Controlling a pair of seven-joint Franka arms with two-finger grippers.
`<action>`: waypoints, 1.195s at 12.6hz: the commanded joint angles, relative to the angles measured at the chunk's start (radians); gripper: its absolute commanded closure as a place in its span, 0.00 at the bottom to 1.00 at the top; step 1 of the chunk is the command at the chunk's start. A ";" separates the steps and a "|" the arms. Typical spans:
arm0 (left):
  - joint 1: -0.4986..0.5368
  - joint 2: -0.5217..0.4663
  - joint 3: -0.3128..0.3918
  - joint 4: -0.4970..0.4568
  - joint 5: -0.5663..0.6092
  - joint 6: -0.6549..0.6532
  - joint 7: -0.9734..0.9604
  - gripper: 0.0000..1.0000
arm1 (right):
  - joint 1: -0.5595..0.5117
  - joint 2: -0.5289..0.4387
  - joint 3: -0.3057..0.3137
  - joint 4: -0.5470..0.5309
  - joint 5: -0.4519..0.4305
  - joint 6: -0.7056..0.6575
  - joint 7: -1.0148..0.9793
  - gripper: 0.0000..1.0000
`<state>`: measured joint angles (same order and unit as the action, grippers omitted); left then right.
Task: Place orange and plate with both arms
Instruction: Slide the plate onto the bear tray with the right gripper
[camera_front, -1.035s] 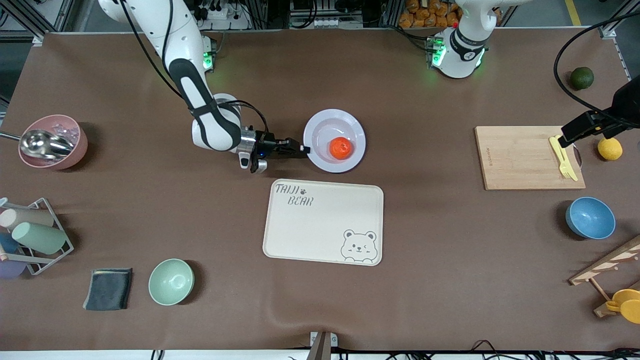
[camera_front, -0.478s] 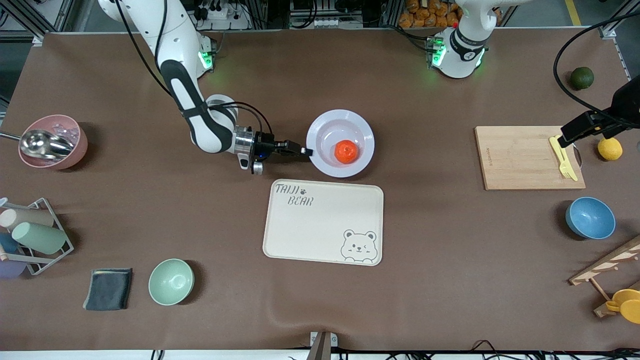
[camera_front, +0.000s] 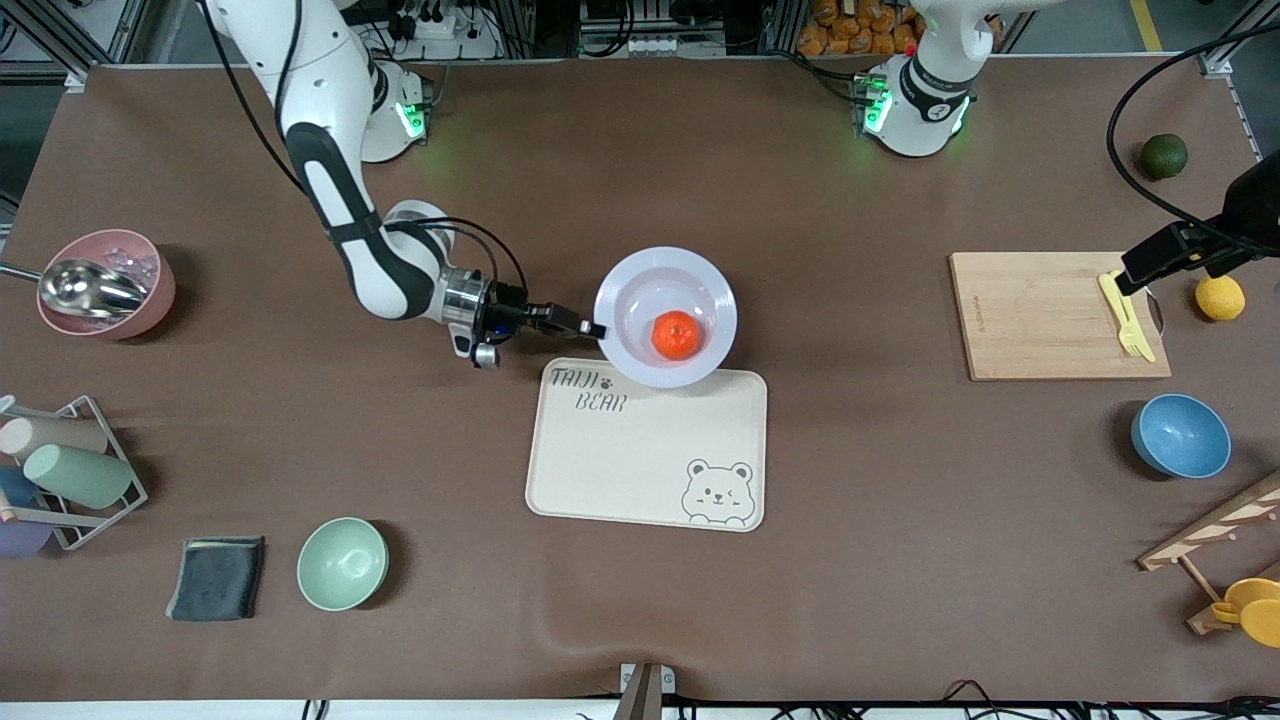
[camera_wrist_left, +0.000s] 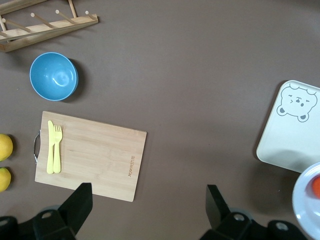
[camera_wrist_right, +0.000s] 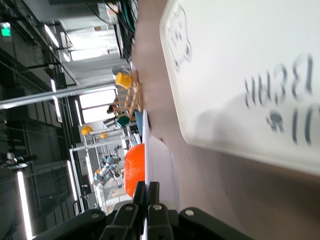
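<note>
While the left gripper (camera_wrist_left: 145, 210) waits, jaws wide, over the wooden board, the right gripper (camera_front: 592, 329) pinches the rim of the pale lavender plate (camera_front: 622, 290), small round orange (camera_front: 674, 335) aboard, just overlapping the cream bear tray's (camera_front: 640, 460) edge, not yet set down.

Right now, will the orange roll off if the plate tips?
Probably only if it tips far: the orange is round and loose, but sits in the plate's sunken centre. The right pincer grips just the rim, so wobbling seems likely.

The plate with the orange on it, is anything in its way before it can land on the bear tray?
Nothing visible is. The right hand is shut on the plate rim, the orange sits inside, and the plate already overlaps the tray edge; the tray top is bare.
</note>
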<state>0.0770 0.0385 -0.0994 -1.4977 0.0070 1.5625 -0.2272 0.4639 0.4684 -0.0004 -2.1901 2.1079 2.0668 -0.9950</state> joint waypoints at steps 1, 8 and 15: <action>0.004 -0.011 0.000 -0.009 -0.024 0.001 0.022 0.00 | -0.021 0.038 0.011 0.094 0.014 0.112 -0.020 1.00; 0.004 -0.011 0.000 -0.012 -0.025 0.001 0.022 0.00 | -0.031 0.165 0.011 0.280 0.012 0.214 -0.024 1.00; 0.003 -0.012 0.000 -0.012 -0.024 -0.001 0.022 0.00 | -0.031 0.211 0.011 0.319 0.012 0.216 -0.056 1.00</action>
<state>0.0765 0.0391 -0.0997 -1.5005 0.0069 1.5629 -0.2272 0.4399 0.6667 0.0015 -1.8949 2.1078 2.2794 -1.0327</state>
